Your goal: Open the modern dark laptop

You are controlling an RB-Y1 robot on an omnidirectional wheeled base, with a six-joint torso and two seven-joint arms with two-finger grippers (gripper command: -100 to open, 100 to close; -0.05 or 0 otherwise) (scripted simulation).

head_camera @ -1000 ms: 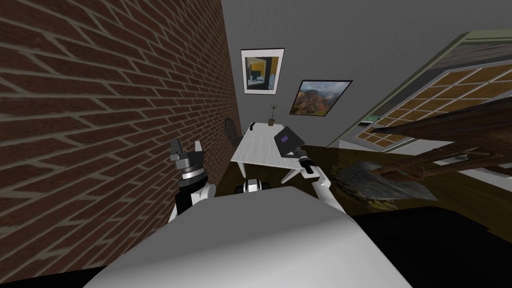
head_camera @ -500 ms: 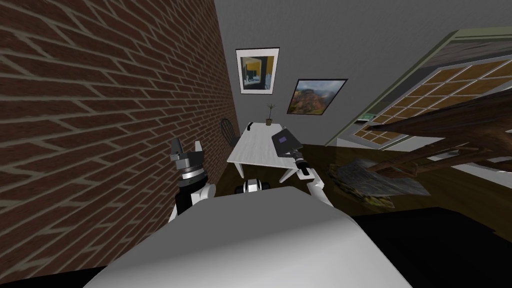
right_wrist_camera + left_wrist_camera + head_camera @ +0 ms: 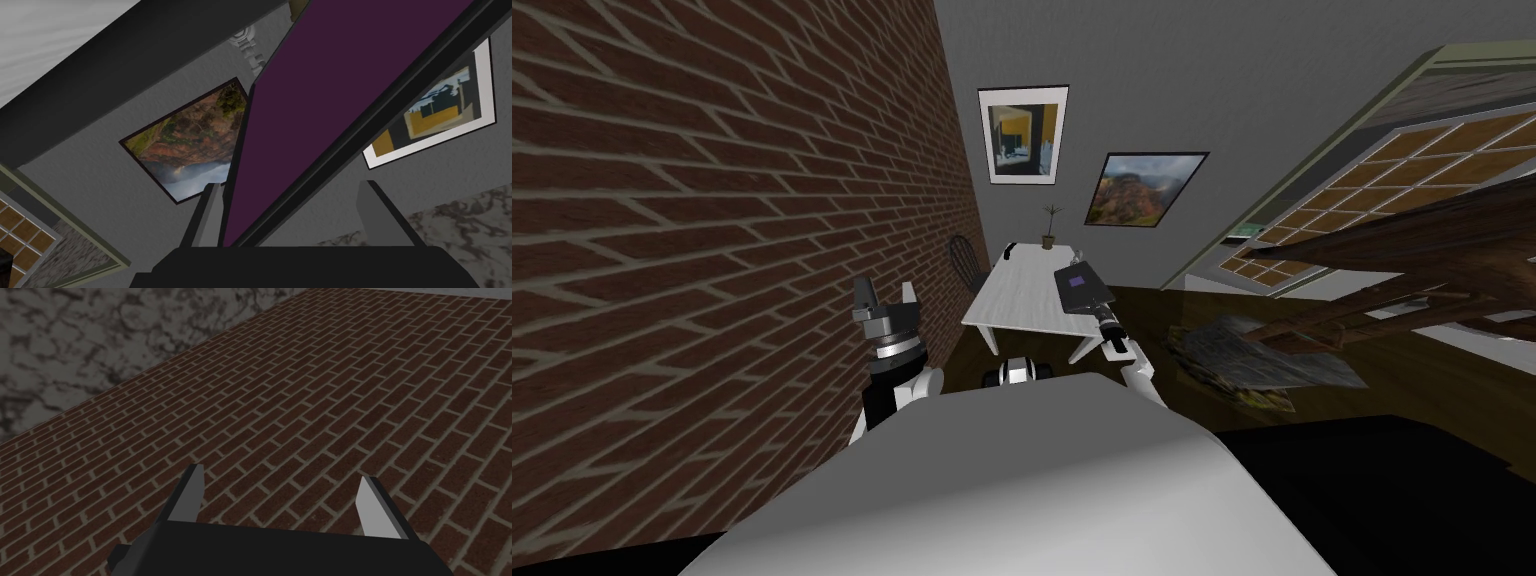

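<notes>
Straddling raised purple-screened lid point(image 3: 340, 90) of thin dark laptop point(image 3: 1080, 285) on white rectangular worktop point(image 3: 1022, 295) with right claw point(image 3: 287, 186) spread; holding left claw point(image 3: 282, 477) released beside red-brown brick wall point(image 3: 300, 388).

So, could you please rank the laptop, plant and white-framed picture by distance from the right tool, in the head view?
1. Laptop, at the right tool, right edge of table.
2. Plant, table's far end.
3. White-framed picture, back wall.
</notes>
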